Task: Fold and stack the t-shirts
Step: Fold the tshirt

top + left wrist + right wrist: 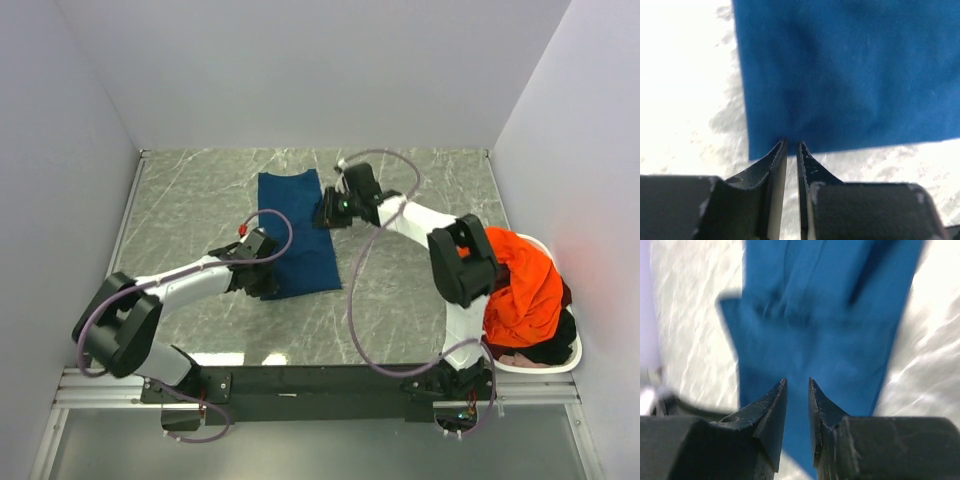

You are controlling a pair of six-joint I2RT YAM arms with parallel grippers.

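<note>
A navy blue t-shirt (295, 225) lies folded into a long strip on the marble table. My left gripper (262, 275) is at its near left corner. In the left wrist view the narrow jaws (792, 144) are at the hem of the shirt (850, 75), with nothing between the tips. My right gripper (325, 212) hovers at the strip's right edge, further back. It stands open (797, 381) over the blue cloth (820, 330) with nothing between its fingers. A bright orange t-shirt (525, 285) is heaped in the basket, with dark clothes (548, 348) under it.
A white oval basket (572, 362) stands at the right edge of the table, beside the right arm's base. Grey walls enclose the table on the left, back and right. A looping cable (360, 300) hangs from the right arm over the table.
</note>
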